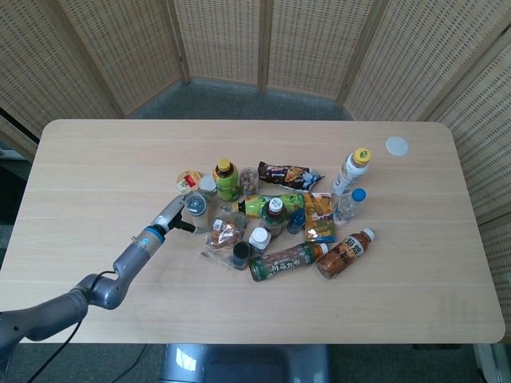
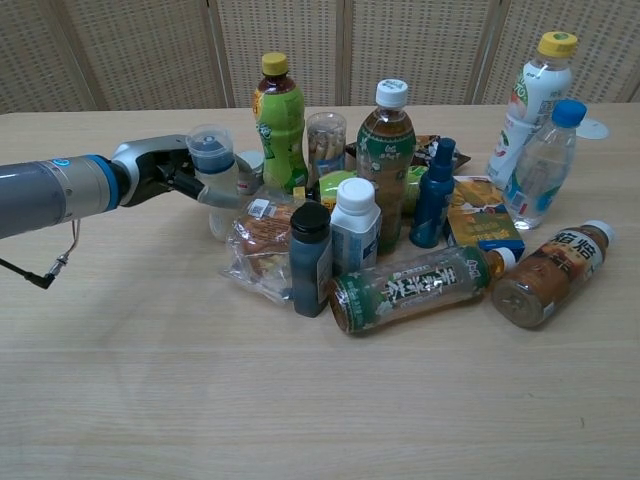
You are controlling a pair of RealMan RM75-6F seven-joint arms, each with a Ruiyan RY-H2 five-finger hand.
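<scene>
- Small white bottle [image 1: 196, 211] with the grey-blue top under a clear cap is standing upright at the left edge of the cluster, left of centre in the head view, on the wooden table [image 1: 96, 159].
- Left hand [image 1: 177, 213] is reaching in from the lower left of that frame, its fingers lying against the bottle's left side; from above it is not possible to tell whether they are closing round it.
- Right hand is not showing in either view.
- Green bottle [image 1: 227, 180] with a yellow cap is standing just above and right of the white bottle, with a small yellow and red tub [image 1: 189, 182] at the cluster's upper left.
- Clear snack bag [image 1: 223, 236] is lying just below and right of the white bottle.
- White disc [image 1: 397, 146] is lying alone near the upper right of the table, well apart from the cluster.
- In the chest view the small white bottle [image 2: 212, 175] is standing left of centre, upright, just beside the green bottle [image 2: 279, 122].
- Left hand [image 2: 170, 172] is coming in from the left edge of the frame, with fingers [image 2: 222, 192] wrapping across the bottle's front below its cap, grasping it.
- Clear snack bag [image 2: 262, 240] is lying just below and right of the bottle, touching a dark bottle [image 2: 311, 258] with a black cap.
- Tea bottle [image 2: 418, 287] with a green label is lying on its side at lower centre right.
</scene>
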